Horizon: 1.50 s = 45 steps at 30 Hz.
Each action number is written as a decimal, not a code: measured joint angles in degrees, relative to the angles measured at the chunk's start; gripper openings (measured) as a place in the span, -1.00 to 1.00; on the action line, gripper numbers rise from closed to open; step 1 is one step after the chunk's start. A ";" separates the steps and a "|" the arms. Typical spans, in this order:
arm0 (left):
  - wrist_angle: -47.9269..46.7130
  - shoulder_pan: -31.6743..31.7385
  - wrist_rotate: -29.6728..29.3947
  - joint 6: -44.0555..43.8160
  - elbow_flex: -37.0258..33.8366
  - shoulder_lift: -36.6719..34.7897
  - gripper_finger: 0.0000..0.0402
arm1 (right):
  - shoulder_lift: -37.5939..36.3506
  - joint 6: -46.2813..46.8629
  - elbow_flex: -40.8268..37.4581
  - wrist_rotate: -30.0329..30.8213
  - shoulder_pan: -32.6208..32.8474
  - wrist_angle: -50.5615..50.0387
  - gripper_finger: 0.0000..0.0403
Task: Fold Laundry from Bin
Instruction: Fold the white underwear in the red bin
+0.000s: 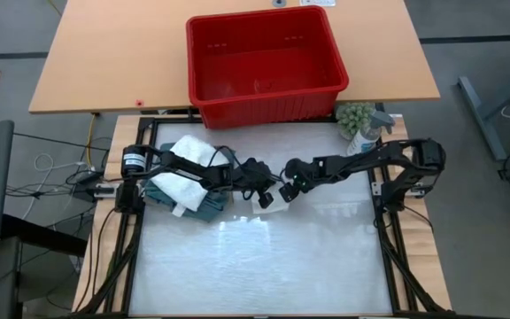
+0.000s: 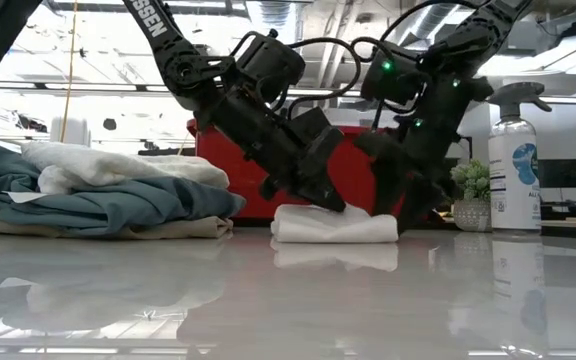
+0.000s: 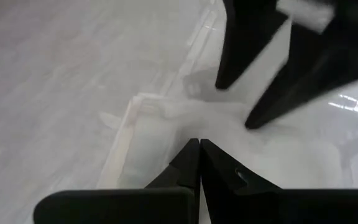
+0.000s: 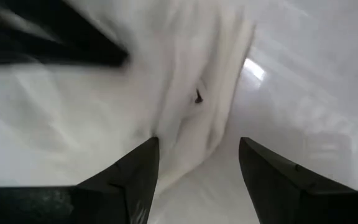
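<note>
White folded cloth mid-table | left gripper fingers together on it; right gripper fingers apart | low view: stacked laundry

- Left gripper sits at frame centre, fingers pressed together, arm reaching in from the left.
- Right gripper just right of it, fingers spread.

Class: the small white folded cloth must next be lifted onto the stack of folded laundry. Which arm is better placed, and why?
Probably the left gripper: it sits at the white cloth, with the stack on its own side. The right gripper would have to cross over.
</note>
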 joint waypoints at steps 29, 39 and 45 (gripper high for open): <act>-2.02 0.15 -0.89 1.48 0.04 0.35 -1.00 | 5.05 3.85 0.16 -4.33 -1.18 5.12 0.45; -0.01 0.15 0.92 3.80 0.04 0.35 -1.00 | 5.90 -2.56 0.20 -5.97 -1.20 6.51 0.05; -0.98 0.15 2.57 4.75 0.04 0.19 -1.00 | 6.01 -4.54 0.12 -6.10 -1.34 6.12 -0.60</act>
